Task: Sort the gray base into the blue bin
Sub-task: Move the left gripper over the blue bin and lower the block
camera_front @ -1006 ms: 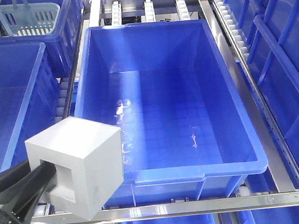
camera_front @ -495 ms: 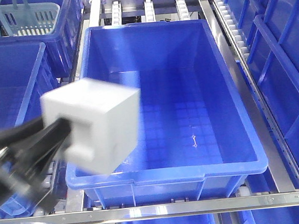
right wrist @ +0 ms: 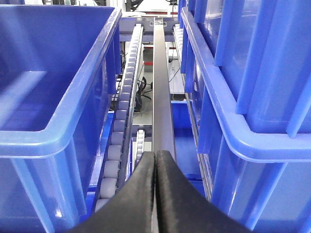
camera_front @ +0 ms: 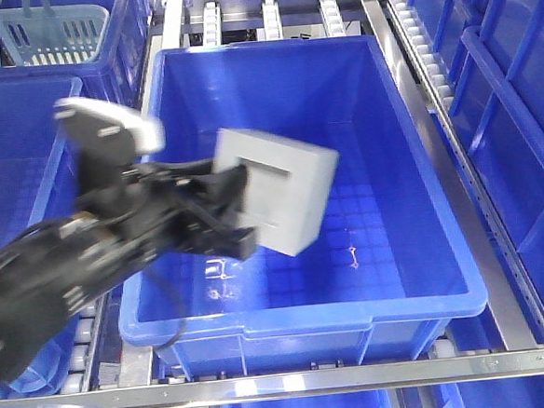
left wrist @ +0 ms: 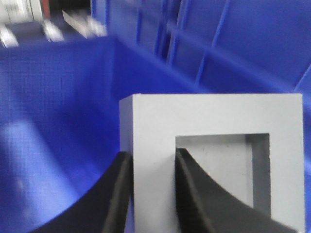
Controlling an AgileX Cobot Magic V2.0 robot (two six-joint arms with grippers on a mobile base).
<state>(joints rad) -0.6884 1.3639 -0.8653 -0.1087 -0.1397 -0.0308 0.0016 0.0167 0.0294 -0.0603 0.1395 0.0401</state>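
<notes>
Carrying: we log the gray base [camera_front: 278, 189] pinched by its wall in the left gripper [left wrist: 151, 189], above the blue bin [camera_front: 428, 202]; release remains. Right gripper [right wrist: 155, 194] pressed together.

Left pincer [left wrist: 150, 194] clamped mid-air; right pincer [right wrist: 155, 170] fully closed, empty.
</notes>
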